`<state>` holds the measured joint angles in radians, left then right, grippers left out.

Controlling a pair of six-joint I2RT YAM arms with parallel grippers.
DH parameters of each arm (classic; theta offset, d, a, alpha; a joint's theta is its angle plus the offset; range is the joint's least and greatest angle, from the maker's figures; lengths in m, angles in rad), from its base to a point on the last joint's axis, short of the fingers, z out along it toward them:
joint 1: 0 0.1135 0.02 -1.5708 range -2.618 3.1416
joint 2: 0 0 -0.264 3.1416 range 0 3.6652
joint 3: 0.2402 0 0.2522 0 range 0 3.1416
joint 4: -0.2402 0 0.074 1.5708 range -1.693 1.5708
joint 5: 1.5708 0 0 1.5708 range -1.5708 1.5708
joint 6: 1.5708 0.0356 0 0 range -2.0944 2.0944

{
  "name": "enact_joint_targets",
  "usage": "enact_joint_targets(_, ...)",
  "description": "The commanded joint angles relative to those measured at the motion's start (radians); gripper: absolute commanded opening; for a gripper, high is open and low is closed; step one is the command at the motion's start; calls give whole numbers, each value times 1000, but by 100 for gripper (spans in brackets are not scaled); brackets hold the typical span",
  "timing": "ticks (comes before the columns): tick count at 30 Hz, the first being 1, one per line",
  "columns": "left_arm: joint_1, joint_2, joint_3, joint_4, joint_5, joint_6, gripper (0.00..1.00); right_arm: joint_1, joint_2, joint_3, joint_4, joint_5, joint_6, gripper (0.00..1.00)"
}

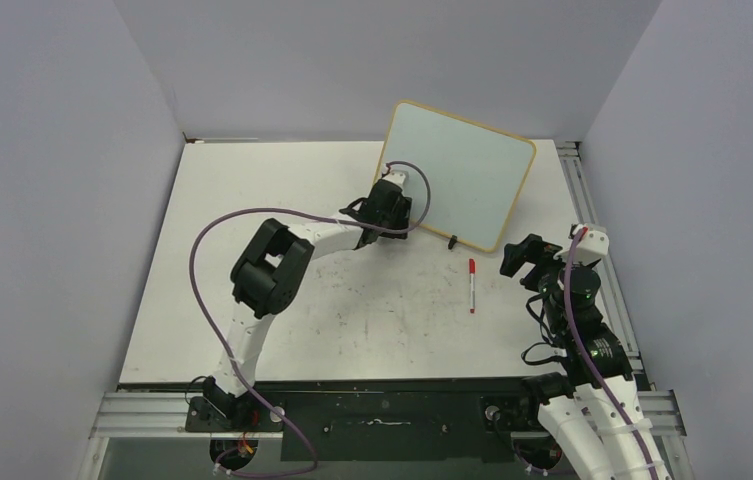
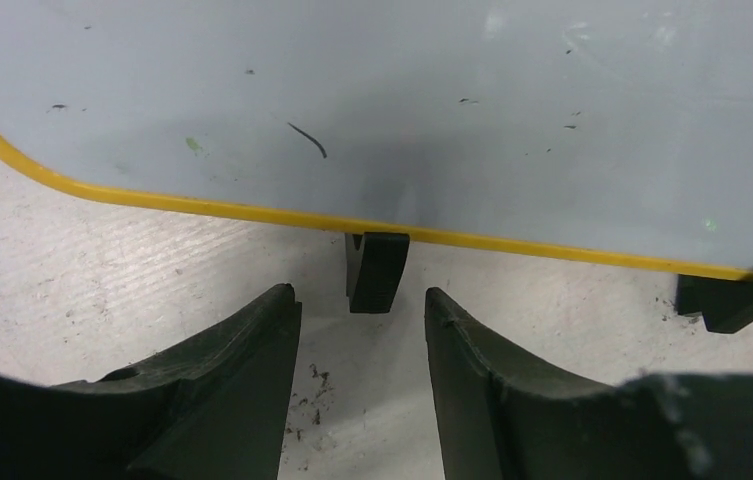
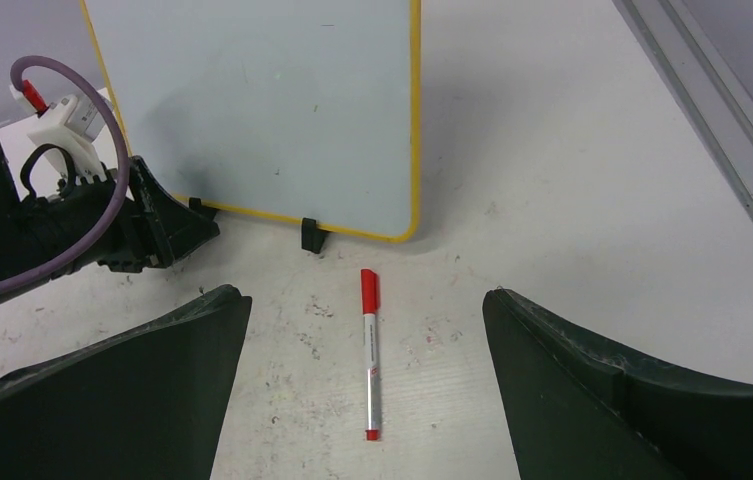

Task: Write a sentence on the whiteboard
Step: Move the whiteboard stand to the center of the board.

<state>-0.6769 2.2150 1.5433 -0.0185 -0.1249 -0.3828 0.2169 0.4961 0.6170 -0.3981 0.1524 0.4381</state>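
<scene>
The whiteboard (image 1: 462, 170) (image 3: 272, 110) stands leaning at the back of the table on two black clip feet. Its yellow frame (image 2: 202, 208) runs along the bottom edge. No sentence is written yet; the face shows only specks and one short dark stroke (image 2: 308, 139). My left gripper (image 1: 398, 205) (image 2: 360, 305) is low at the board's bottom edge, jaws apart, nothing between them. One clip foot (image 2: 377, 272) sits just beyond the fingertips. A red-capped marker (image 1: 472, 285) (image 3: 370, 355) lies on the table before the board. My right gripper (image 1: 517, 258) (image 3: 364, 296) hangs wide open above it.
The second clip foot (image 2: 737, 300) (image 3: 312, 236) is at the board's right end. A metal rail (image 1: 592, 220) runs along the table's right edge. Grey walls close in the back and both sides. The left arm's purple cable (image 1: 202, 270) loops over the table.
</scene>
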Motion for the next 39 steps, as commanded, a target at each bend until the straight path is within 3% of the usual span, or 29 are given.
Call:
enact_joint_targets(1, 3, 32, 84, -37, -2, 36, 47, 0, 10, 23, 44, -6, -6, 90)
enact_joint_targets(18, 4, 91, 153, -55, -48, 71, 29, 1, 25, 24, 44, -6, -7, 90)
enact_joint_targets(25, -8, 89, 154, -52, -52, 85, 27, 1, 27, 23, 46, -7, -8, 90)
enact_joint_targets(33, -20, 88, 154, -54, -81, 96, 10, 0, 31, 24, 48, -11, -11, 90)
enact_joint_targets(37, -38, 68, 120, -45, -146, 96, 0, -1, 31, 24, 48, -13, -11, 90)
enact_joint_targets(39, -48, 56, 101, -46, -201, 90, 0, 1, 31, 24, 46, -11, -10, 90)
